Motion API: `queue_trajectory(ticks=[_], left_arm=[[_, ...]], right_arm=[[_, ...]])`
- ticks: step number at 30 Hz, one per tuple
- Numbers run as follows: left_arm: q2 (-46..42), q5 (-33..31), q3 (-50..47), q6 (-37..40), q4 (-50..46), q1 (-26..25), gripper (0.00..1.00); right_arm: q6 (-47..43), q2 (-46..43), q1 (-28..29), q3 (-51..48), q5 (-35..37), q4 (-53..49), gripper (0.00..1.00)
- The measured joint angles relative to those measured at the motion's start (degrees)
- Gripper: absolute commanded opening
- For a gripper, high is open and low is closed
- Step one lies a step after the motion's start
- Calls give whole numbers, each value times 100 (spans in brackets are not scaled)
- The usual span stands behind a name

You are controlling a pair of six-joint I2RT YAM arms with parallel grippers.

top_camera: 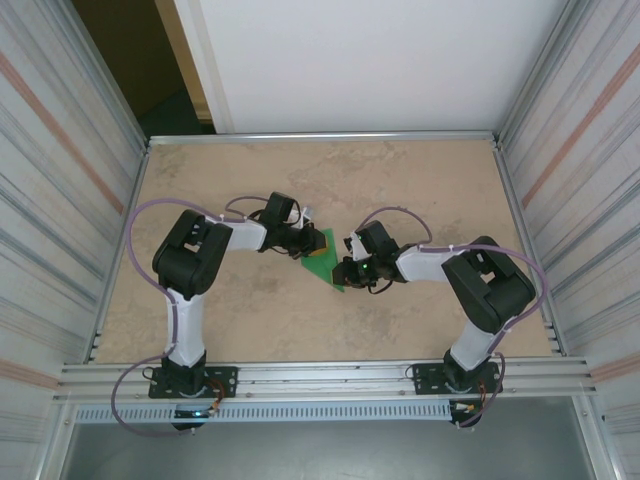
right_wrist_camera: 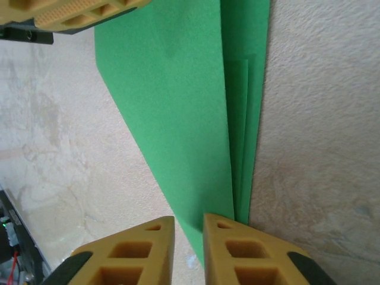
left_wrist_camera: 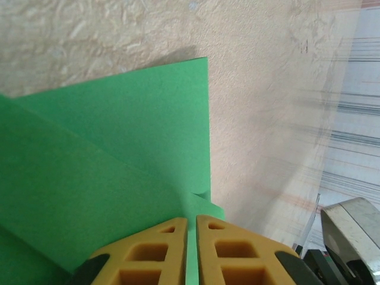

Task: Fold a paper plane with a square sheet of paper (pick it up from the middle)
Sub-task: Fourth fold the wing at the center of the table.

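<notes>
So from the top camera, your two arms meet over the middle of the table (top_camera: 420, 190). The green paper (top_camera: 322, 262) sits right between them, with the left gripper (top_camera: 303, 240) at its far-left corner and the right gripper (top_camera: 349, 268) touching its near-right edge. You can't really read either set of jaws from up there, they're too small.

On the left wrist cam, your left gripper (left_wrist_camera: 192, 218) is basically closed, with a thin sliver of green caught in the slit between the yellow fingers (left_wrist_camera: 148, 255), so it's pinching the sheet. The green paper (left_wrist_camera: 107, 154) fans out ahead and to the left of the fingertips. A diagonal fold line runs across it, its right edge goes straight up from the grip, and there's bare table (left_wrist_camera: 267, 89) to the right of that.

On the right wrist cam, your right gripper (right_wrist_camera: 189, 218) has its fingers a little apart, with table visible through the gap. The green paper (right_wrist_camera: 172, 89) narrows down to a point right at those fingertips, mostly at the right-hand finger (right_wrist_camera: 249, 255). Stacked folded layers run along its right edge. Up at the top-left corner, one of the left gripper's fingers (right_wrist_camera: 77, 13) is on the paper's far end.
</notes>
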Motion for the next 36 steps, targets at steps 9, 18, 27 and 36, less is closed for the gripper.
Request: queue_trajectory(ticks=[9,18,27,36], left_arm=[[22,-57,122,22,-247,-4,12],[87,-50,238,20,-369,0,12],[120,-48,326,17,-507,0,12],[122,-52,350,20,-551,0,12]], right_arm=[[195,-1038,66,44,437,-166,19],[352,-313,299,540,745,-295,10],[450,258,323,872,833,-354,7],[496,509,258,909,909,-398,5]])
